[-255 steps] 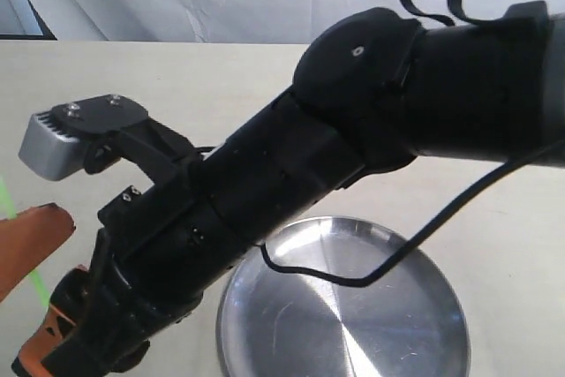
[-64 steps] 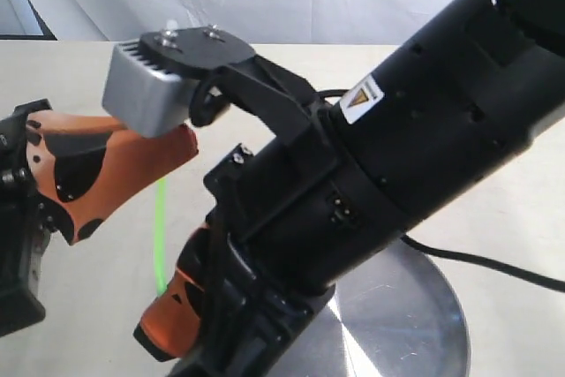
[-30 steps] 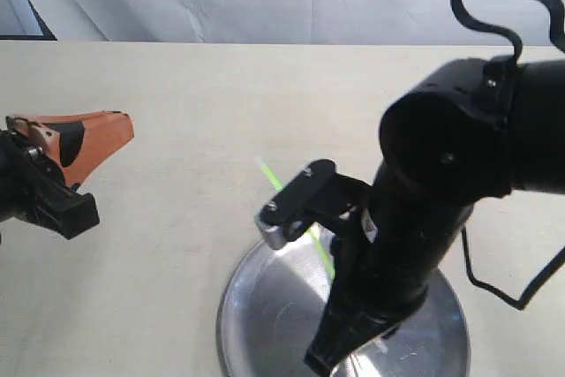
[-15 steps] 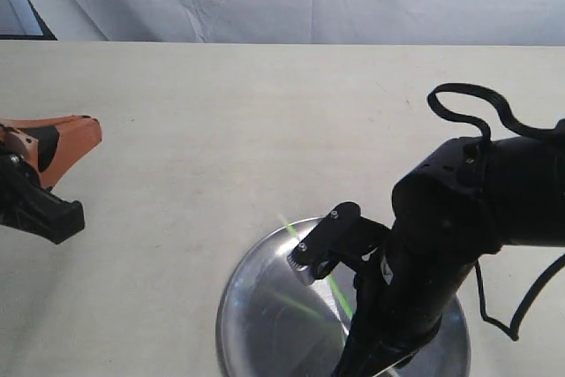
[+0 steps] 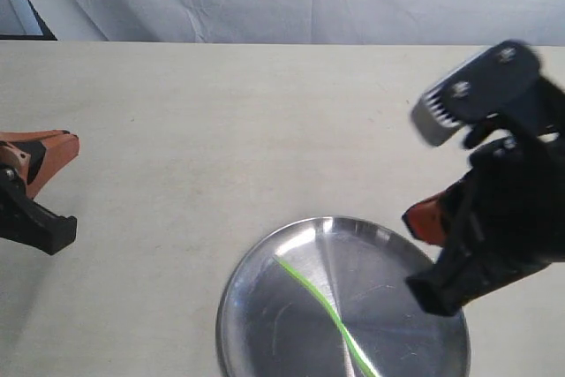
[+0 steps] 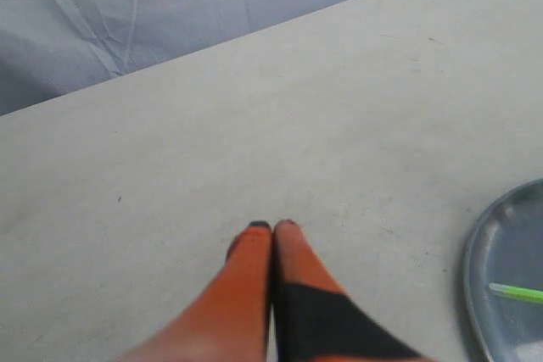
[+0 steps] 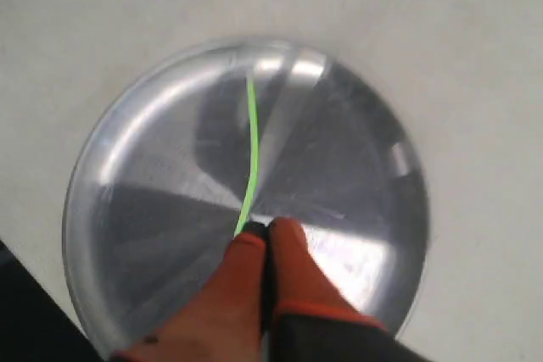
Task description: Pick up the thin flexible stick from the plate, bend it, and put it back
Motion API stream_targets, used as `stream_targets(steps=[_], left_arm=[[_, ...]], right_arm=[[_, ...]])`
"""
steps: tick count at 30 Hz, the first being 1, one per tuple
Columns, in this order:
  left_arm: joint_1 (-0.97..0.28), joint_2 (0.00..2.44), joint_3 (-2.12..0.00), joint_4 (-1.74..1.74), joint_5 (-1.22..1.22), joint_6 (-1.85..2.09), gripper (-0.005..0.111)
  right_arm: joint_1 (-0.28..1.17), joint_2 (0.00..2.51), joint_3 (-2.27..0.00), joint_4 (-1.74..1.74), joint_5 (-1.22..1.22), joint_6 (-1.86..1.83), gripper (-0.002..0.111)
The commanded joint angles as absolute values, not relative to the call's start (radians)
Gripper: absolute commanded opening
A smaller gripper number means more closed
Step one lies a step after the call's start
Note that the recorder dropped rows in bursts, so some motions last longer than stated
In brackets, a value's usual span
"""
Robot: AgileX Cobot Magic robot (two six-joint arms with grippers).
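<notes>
Thin flexible stick [image 5: 322, 302] lies inside the plate [image 5: 265, 333], a neon-green line running from near the far left part of the rim across the middle toward the near edge, where the exterior view cuts it off. In the right wrist view the thin flexible stick [image 7: 253, 158] shows a gentle curve along its length, resting on the shiny surface of the plate [image 7: 339, 150].

The right gripper [image 5: 422, 218] hangs above the right side of the plate, and its orange fingers are pressed together with no gap between them. In the right wrist view the near end of the stick runs out of sight just at the tips of the right gripper [image 7: 263, 231]. It looks like overlap rather than a grip, since the exterior view shows the stick flat on the metal and the gripper off to one side.

The left gripper [image 5: 62, 143] sits at the left edge of the exterior view, over the bare pale table [image 5: 221, 130] and well apart from the plate. Its wrist view shows the left gripper [image 6: 271, 228] with both orange fingers closed tip to tip and nothing between them; the plate [image 6: 496, 252] and one end of the stick [image 6: 517, 292] show at the border of that picture.
</notes>
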State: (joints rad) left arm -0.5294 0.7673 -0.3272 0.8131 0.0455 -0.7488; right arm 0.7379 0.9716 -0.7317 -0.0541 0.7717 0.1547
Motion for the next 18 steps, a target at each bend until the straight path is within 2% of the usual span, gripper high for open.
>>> stream_targets(steps=[1, 9, 18], left_arm=[[-0.530, 0.762, -0.331, 0.802, 0.046, -0.750, 0.000], [-0.530, 0.762, -0.331, 0.804, 0.046, -0.750, 0.000], [-0.530, 0.762, -0.331, 0.804, 0.046, -0.750, 0.000]], right_arm=[[0.733, 0.780, -0.730, -0.096, 0.786, 0.179, 0.000], [0.733, 0.567, -0.730, -0.051, 0.778, 0.179, 0.000], [0.733, 0.491, -0.730, -0.051, 0.776, 0.179, 0.000]])
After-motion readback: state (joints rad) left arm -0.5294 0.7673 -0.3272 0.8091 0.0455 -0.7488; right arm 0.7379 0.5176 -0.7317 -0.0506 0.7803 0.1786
